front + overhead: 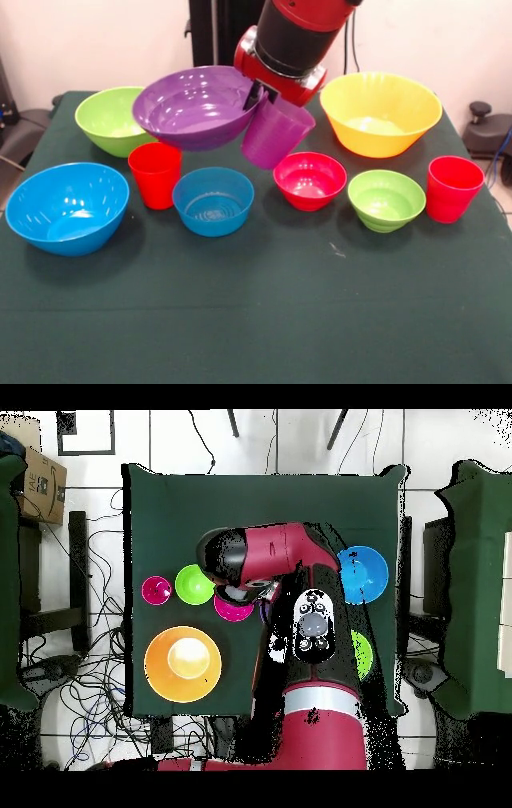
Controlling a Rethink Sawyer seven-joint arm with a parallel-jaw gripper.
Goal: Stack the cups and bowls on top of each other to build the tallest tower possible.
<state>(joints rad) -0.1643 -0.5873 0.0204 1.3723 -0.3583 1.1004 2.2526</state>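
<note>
My gripper [262, 96] is shut where the rims of the large purple bowl [192, 108] and the purple cup [276, 132] meet. Both hang tilted above the table, the bowl to the left and the cup to the right. Below them stand a red cup [154, 174], a small blue bowl [213, 200] and a red-pink bowl [310, 180]. A large blue bowl [66, 208] and a large green bowl [112, 120] sit at the left. At the right are the yellow bowl [380, 112], a small green bowl [386, 200] and a second red cup [453, 188]. Nothing is stacked.
The dark green table [256, 320] has its wide front strip bare of objects. From overhead the arm [300, 634] covers the table's middle; the yellow bowl [182, 664], the large blue bowl [362, 574] and the small green bowl [194, 584] show beside it.
</note>
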